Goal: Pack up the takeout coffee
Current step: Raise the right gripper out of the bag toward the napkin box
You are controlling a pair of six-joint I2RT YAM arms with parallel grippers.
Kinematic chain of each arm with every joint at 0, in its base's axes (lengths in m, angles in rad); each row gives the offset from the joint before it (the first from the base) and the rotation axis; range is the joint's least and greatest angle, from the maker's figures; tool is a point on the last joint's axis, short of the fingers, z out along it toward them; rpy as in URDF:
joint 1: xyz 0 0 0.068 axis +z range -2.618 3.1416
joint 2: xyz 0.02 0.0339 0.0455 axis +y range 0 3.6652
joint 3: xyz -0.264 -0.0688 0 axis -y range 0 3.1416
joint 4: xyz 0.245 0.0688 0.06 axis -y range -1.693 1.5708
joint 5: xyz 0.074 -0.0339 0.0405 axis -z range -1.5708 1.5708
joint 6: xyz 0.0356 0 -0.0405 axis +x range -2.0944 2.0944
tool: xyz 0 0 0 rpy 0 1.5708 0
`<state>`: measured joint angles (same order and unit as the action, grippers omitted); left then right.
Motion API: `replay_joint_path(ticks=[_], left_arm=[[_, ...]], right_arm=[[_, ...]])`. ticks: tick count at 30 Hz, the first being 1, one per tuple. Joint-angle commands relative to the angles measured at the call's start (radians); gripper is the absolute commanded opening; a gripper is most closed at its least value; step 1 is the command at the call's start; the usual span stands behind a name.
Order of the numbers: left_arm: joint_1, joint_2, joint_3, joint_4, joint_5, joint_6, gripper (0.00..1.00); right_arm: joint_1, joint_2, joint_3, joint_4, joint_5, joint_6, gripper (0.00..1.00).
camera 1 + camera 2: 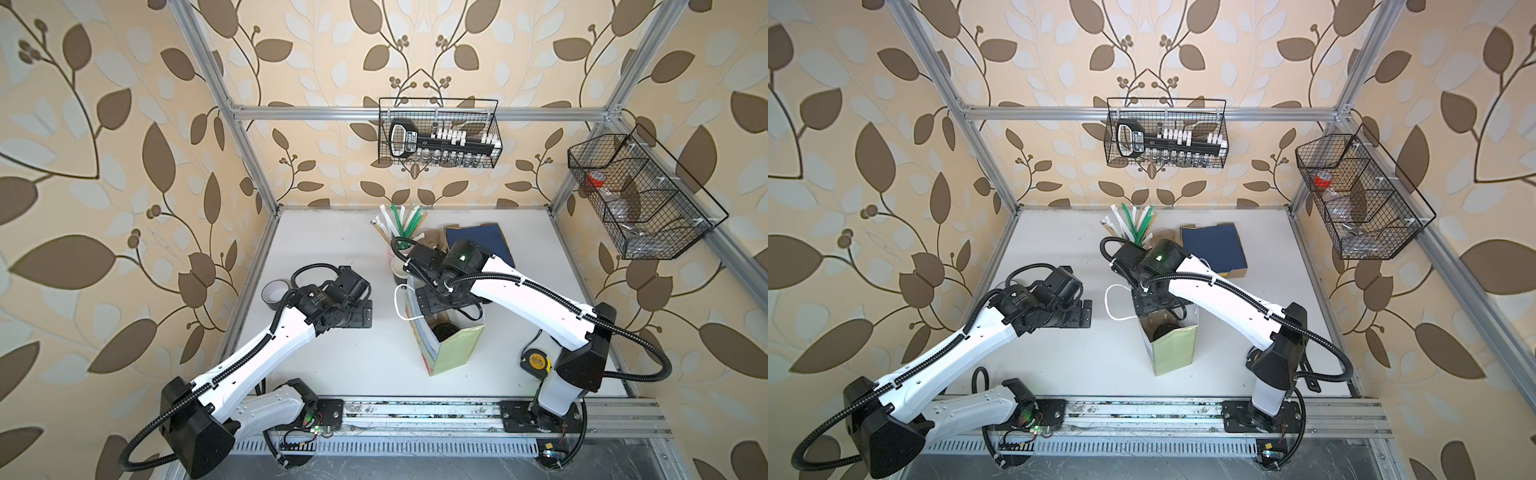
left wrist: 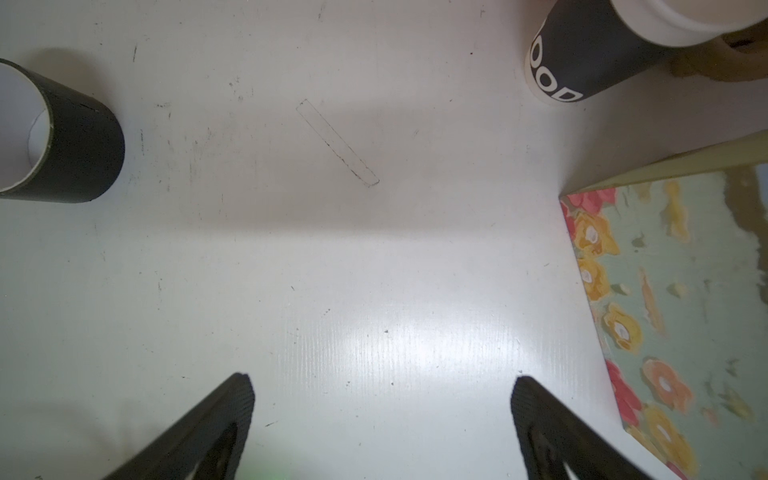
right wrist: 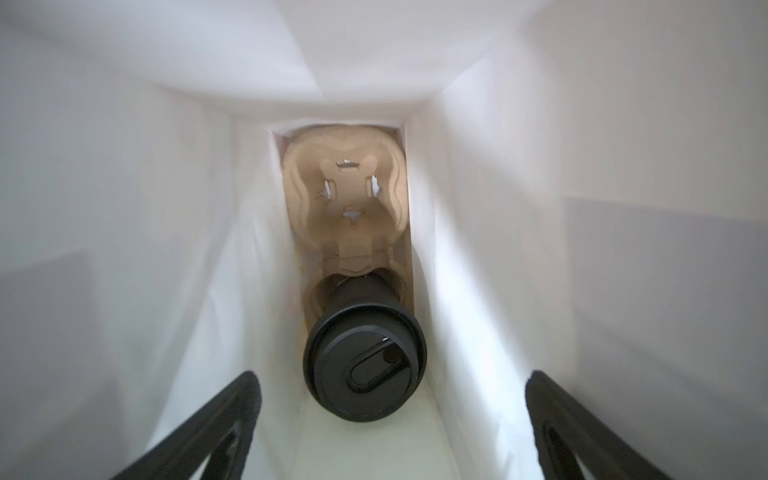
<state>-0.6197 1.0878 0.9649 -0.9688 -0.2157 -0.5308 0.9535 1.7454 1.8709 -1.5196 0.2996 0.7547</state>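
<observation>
A green paper bag (image 1: pixel 457 349) with a flowered side (image 2: pixel 673 311) stands upright mid-table. At its bottom lies a brown pulp carrier (image 3: pixel 345 187). One takeout coffee (image 3: pixel 365 365), black with a black lid on, sits in the carrier's nearer pocket; the other pocket is empty. My right gripper (image 3: pixel 392 376) hangs open in the bag's mouth (image 1: pixel 436 301), above the lidded cup and holding nothing. A second black cup (image 2: pixel 582 54) with white lettering and no lid stands on the table behind the bag (image 1: pixel 401 270). My left gripper (image 2: pixel 382 379) is open over bare table, left of the bag (image 1: pixel 357 313).
A black roll with a white inside (image 1: pixel 275 293) lies left of my left gripper. A pink cup of straws (image 1: pixel 401 226) and a dark blue tray (image 1: pixel 482 245) stand at the back. A yellow tape measure (image 1: pixel 536 361) lies by the right arm's base. Wire baskets (image 1: pixel 438 133) (image 1: pixel 636 195) hang on the walls.
</observation>
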Motion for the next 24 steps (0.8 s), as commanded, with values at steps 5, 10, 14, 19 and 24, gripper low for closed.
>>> replay_joint_path(ticks=[5,10,14,19,24], left_arm=[[0.014,-0.02,0.014,-0.004,0.003,0.012,0.99],[0.013,-0.028,0.014,-0.001,0.006,0.012,0.99],[0.013,-0.063,0.011,0.005,-0.002,0.012,0.99],[0.013,-0.087,0.013,0.002,-0.016,0.01,0.99],[0.014,-0.133,0.011,-0.001,-0.053,0.0,0.99]], right_arm=[[0.001,-0.069,0.149,-0.053,0.018,-0.017,0.98],[0.0,-0.092,0.261,-0.053,-0.004,-0.038,0.93],[0.001,-0.091,0.396,-0.039,0.001,-0.083,0.89],[-0.014,-0.08,0.446,0.083,-0.04,-0.181,0.77],[-0.107,-0.055,0.396,0.226,-0.117,-0.274,0.68]])
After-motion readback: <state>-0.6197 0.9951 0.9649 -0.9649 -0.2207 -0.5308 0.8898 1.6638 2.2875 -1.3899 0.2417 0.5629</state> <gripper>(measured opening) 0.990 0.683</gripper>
